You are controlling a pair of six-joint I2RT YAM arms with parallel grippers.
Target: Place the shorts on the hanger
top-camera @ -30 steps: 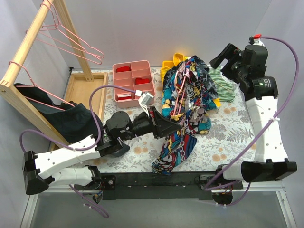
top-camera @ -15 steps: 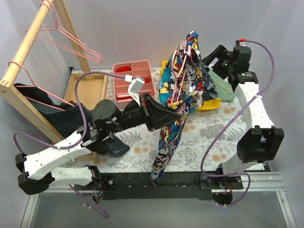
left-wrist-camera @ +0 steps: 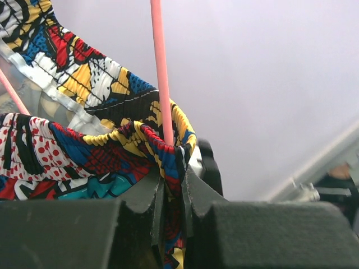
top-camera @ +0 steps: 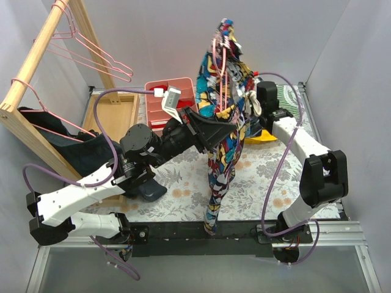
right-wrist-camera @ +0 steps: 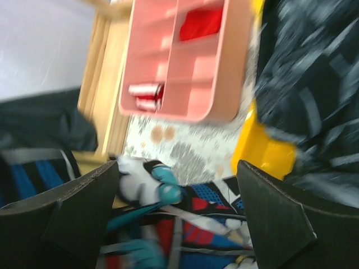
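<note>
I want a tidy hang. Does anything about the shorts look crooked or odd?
Yes. The shorts hang bunched and lopsided on the pink hanger, one leg dangling in a long twisted rope far below the rest. The left gripper pinches waistband and wire together.

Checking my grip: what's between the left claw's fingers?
Left wrist view: the shorts' gathered waistband is pinched between the left claw's fingers, and the hanger's pink wire rises from there.
</note>
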